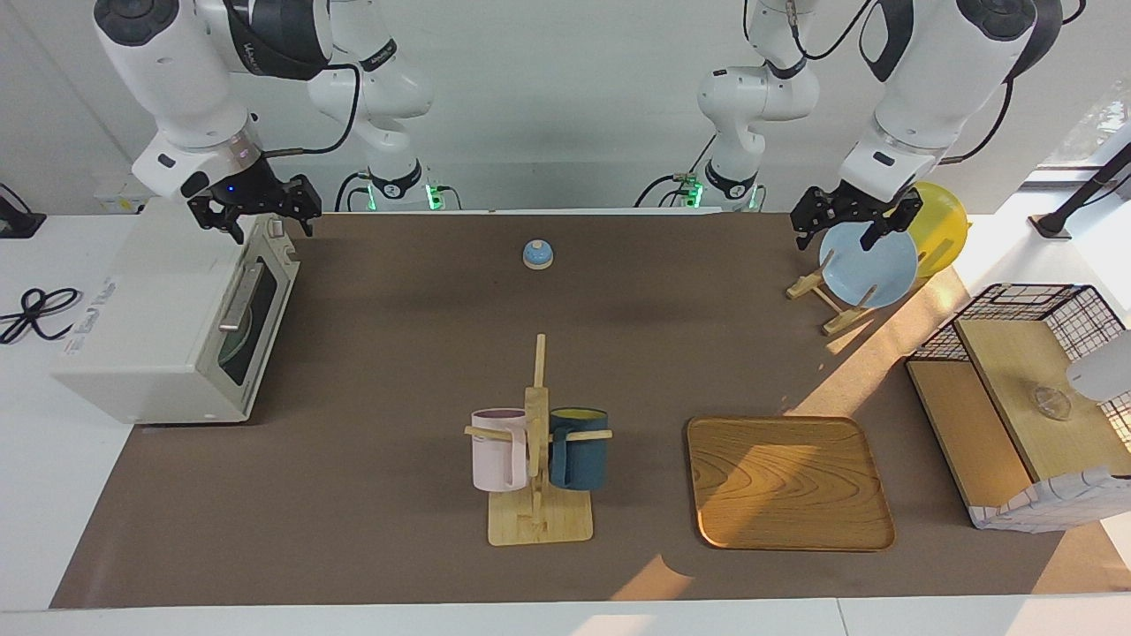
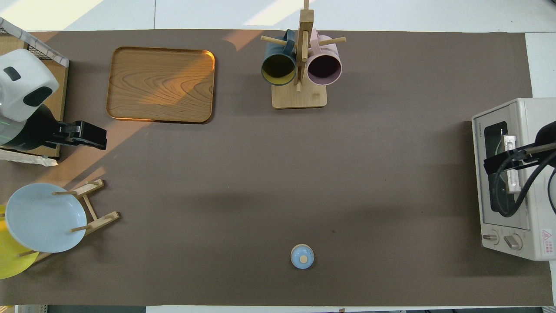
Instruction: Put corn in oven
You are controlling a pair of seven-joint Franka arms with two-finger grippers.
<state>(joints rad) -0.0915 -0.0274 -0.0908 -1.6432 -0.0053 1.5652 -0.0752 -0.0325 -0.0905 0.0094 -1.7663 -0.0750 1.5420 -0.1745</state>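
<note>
The white oven [image 1: 150,300] stands at the right arm's end of the table with its glass door [image 1: 243,322] shut; in the overhead view the oven [image 2: 521,111] sits at the edge of the picture. The corn is hidden from view. My right gripper [image 1: 256,216] hangs open and empty over the oven's door side, clear of the door handle [image 1: 237,296]; from overhead the right gripper [image 2: 493,164] covers the door window. My left gripper [image 1: 839,234] waits open and empty over the plate rack, and from overhead the left gripper [image 2: 91,135] shows near the basket.
A blue bell [image 1: 537,254] sits mid-table near the robots. A mug rack [image 1: 537,459] holds a pink and a dark blue mug. Beside it lies a wooden tray [image 1: 789,481]. A blue plate [image 1: 870,265], a yellow plate [image 1: 945,225] and a wire basket [image 1: 1025,305] stand at the left arm's end.
</note>
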